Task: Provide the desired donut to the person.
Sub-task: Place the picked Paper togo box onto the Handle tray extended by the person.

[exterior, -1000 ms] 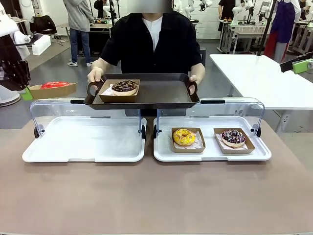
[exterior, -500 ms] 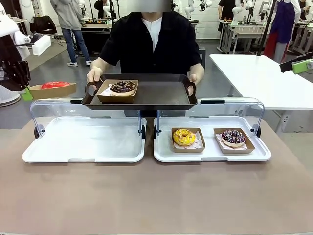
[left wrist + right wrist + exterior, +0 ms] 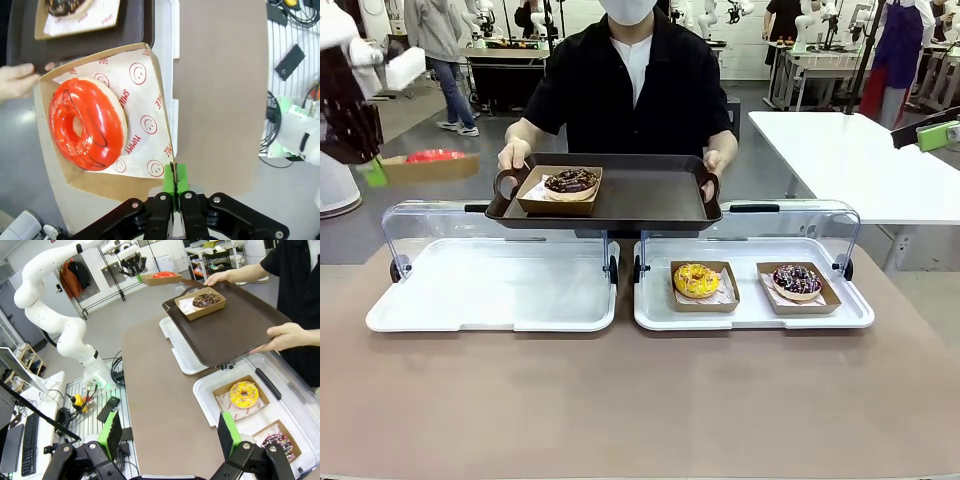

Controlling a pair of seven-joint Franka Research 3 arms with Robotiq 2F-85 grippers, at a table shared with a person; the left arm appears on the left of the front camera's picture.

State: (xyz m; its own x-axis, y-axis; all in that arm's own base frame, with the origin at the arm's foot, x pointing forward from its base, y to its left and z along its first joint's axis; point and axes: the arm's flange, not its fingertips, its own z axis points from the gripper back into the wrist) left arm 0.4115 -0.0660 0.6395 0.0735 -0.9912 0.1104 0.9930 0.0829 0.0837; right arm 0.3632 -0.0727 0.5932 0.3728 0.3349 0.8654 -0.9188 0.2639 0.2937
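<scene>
Red-glazed donut on smiley-printed paper; dark brown tray.

L gripper sat at frame bottom, pads pinched tight on a cardboard edge. R gripper at bottom centre, fingers spread wide apart, nothing between.

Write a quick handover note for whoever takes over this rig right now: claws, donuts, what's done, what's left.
Left claw: shut on the edge of the paper tray holding the red donut, lifted beside the person's brown tray.
Right claw: open, holding nothing, off to the side.
Person's hands hold the brown tray above the display cases; a chocolate donut already sits on it.
Yellow donut and sprinkled donut are in the right case.
Left: set the red donut on the brown tray, release.
</scene>
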